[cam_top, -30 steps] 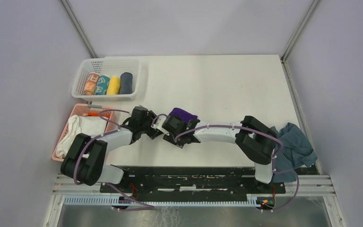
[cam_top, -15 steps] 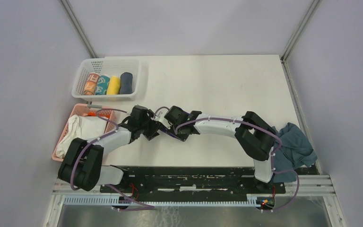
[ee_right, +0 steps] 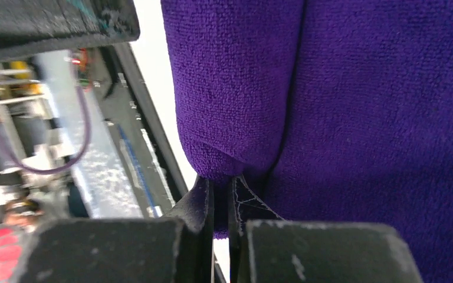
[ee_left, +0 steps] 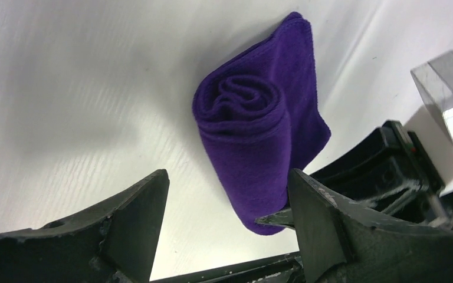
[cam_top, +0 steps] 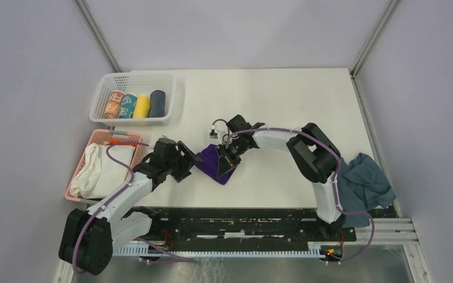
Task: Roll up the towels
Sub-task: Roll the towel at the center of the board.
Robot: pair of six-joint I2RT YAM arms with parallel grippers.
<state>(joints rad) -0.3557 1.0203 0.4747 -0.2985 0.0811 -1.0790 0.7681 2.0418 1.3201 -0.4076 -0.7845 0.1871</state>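
The purple towel (cam_top: pixel 214 165) lies on the white table, partly rolled, between my two grippers. In the left wrist view its spiral end (ee_left: pixel 242 97) faces the camera and a flat tail trails behind. My left gripper (cam_top: pixel 187 163) stands open just left of the towel (ee_left: pixel 253 135); its fingers (ee_left: pixel 135 218) touch nothing. My right gripper (cam_top: pixel 227 155) is shut on a thin fold of the purple towel (ee_right: pixel 354 94) at its near end, jaws (ee_right: pixel 221 197) almost together. The slate-grey towel (cam_top: pixel 365 178) lies crumpled at the table's right edge, beside the right arm's base.
A white basket (cam_top: pixel 107 82) at the back left holds several rolled towels. A pink basket (cam_top: pixel 97 135) in front of it holds a white cloth bundle (cam_top: pixel 100 171). Black rails run along the table's near edge.
My right gripper has shut on the purple towel and turned at the wrist, staying about where it was. My left gripper has opened and drawn back left, leaving the towel uncovered on the table.
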